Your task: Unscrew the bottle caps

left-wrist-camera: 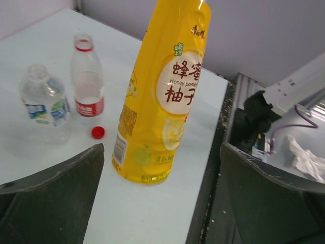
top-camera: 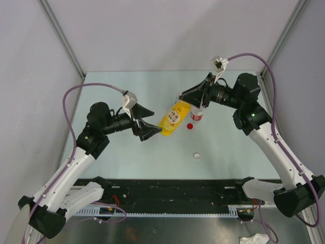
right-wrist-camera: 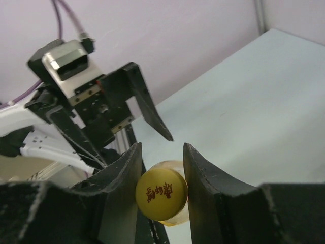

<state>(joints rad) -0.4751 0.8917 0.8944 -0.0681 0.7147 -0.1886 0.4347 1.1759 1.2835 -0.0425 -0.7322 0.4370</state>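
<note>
– Jaws seen from above: how do they stand?
– The right gripper (top-camera: 185,100) is clenched at the top of the leaning yellow bottle (top-camera: 171,119). The left gripper (top-camera: 155,129) is spread wide at that bottle's eight o'clock and grips nothing.
– And the loose caps?
– The red cap (top-camera: 190,126) lies on the table (top-camera: 127,96) at the yellow bottle's four o'clock, and the white cap (top-camera: 196,156) lies farther out, near five. The red-label bottle (top-camera: 197,116) stands at three.
– From the left wrist?
– Its fingers (left-wrist-camera: 51,203) flank the yellow bottle's base without touching it. At ten o'clock the red-label bottle and a blue-label bottle (left-wrist-camera: 44,109) stand with open necks. Both look clear, and whether any water remains cannot be told. The yellow bottle's wrap hides its level.
– From the right wrist?
– The yellow cap (right-wrist-camera: 161,194) is pinched between the two fingers (right-wrist-camera: 119,188), seemingly on its neck.
– So what does the step need?
– Probably the left jaws should close on the body before any twist, or the bottle may spin with the cap. Holding it upright would guard against a spill.
</note>
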